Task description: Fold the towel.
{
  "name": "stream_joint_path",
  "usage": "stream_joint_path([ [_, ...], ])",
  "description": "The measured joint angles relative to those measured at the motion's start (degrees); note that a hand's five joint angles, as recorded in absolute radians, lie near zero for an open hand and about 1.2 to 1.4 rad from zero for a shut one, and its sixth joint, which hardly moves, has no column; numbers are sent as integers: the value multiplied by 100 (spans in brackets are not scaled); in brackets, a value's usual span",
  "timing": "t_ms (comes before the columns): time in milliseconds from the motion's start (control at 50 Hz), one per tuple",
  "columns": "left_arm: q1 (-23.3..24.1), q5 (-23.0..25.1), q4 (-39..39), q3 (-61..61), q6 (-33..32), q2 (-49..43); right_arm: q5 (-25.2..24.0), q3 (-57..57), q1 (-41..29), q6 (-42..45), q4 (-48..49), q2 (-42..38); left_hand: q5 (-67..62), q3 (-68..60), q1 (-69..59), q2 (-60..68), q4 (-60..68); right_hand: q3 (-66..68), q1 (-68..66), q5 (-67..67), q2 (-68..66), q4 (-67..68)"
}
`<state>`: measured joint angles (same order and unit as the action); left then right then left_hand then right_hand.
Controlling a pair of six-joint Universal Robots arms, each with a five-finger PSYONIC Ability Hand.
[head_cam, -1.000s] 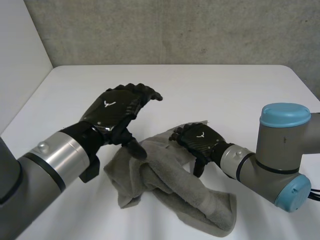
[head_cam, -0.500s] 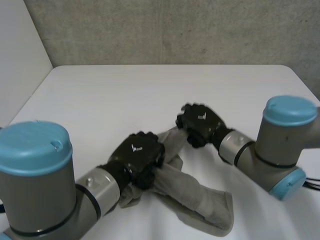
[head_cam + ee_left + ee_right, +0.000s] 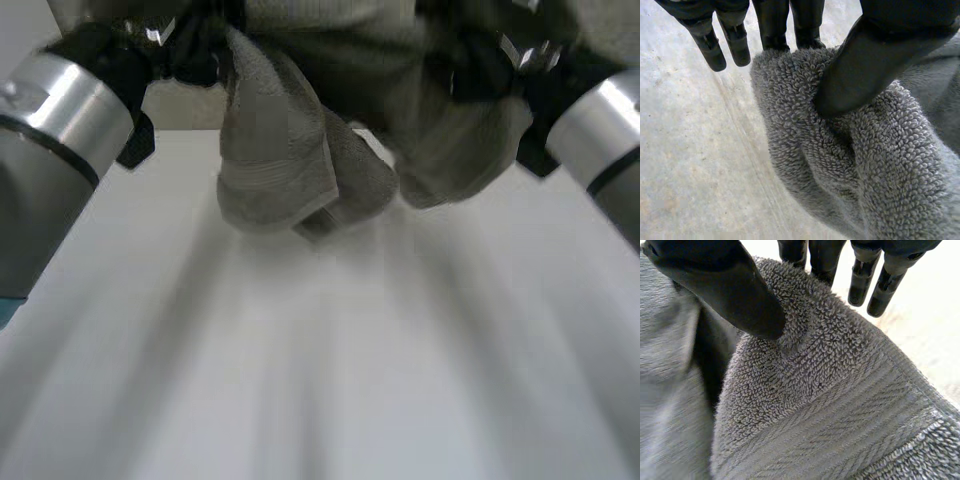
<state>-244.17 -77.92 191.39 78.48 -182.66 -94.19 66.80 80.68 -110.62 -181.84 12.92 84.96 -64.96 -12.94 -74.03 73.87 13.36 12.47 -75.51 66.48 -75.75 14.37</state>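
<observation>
The grey towel (image 3: 290, 150) hangs bunched in the air, high above the white table (image 3: 320, 380), stretched between both hands. My left hand (image 3: 165, 45) is shut on its left end; in the left wrist view the thumb (image 3: 865, 65) presses the terry towel (image 3: 855, 160) against the fingers (image 3: 775, 25). My right hand (image 3: 500, 60) is shut on the right end; in the right wrist view its thumb (image 3: 725, 285) pinches a banded edge of the towel (image 3: 830, 405) against the fingers (image 3: 830, 257). Folds droop from the middle.
The white table lies bare below the hanging cloth. My grey left arm (image 3: 50, 130) and right arm (image 3: 600, 130) reach up at either side. A concrete wall (image 3: 685, 150) stands behind.
Both hands closed on the towel where it lay crumpled on the table, then lifted it high toward the camera. The cloth now hangs clear of the table.
</observation>
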Motion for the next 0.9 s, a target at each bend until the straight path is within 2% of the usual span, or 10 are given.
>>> stream_joint_path([
  [80, -220, 261, 138, 635, -3, -1, -282, 593, 48, 227, -10, 17, 111, 0, 117, -123, 0, 0, 0, 0, 0, 0],
  [120, -344, 394, 176, 1108, -7, -42, -429, 1020, 88, 506, -14, -21, 1607, 0, 1580, -1604, 0, 0, 0, 5, 0, 0],
  [180, -437, 492, 176, 1641, -20, -148, -539, 1494, 122, 988, -27, -187, 3053, 0, 2959, -2848, 0, 0, 0, 5, 0, 0],
  [260, -499, 530, 148, 2091, -62, -350, -552, 1858, 152, 1655, -62, -538, 3924, 0, 3647, -3545, 0, 0, 190, -301, 261, 0],
  [380, -539, 519, 29, 2412, -269, -639, -323, 2045, 204, 2725, -211, -1131, 5430, 0, 4991, -4987, 0, 0, 3515, -3750, 3537, 0],
  [440, -515, 499, -68, 2419, -398, -670, -178, 2042, 208, 2938, -258, -1252, 5911, 0, 5362, -5411, 0, 0, 3813, -4089, 3718, 0],
  [700, -9, 457, -431, 2216, -478, -492, 27, 2104, 145, 2405, -155, -1338, 6013, 0, 5529, -5587, 0, 0, 3844, -4086, 3718, 0],
  [780, 185, 501, -560, 2163, -500, -481, 4, 2124, 163, 1970, -90, -1352, 5150, 0, 5074, -5061, 0, 0, 3485, -3528, 3526, 0],
  [820, 232, 547, -695, 2122, -513, -495, -28, 2119, 176, 1734, -76, -1355, 4445, 0, 4416, -4330, 0, 0, 2602, -2626, 2651, 0],
  [900, 217, 733, -1012, 2035, -522, -539, -117, 2081, 193, 1335, -75, -1382, 4174, 0, 4116, -4092, 0, 0, 522, -575, 523, 0],
])
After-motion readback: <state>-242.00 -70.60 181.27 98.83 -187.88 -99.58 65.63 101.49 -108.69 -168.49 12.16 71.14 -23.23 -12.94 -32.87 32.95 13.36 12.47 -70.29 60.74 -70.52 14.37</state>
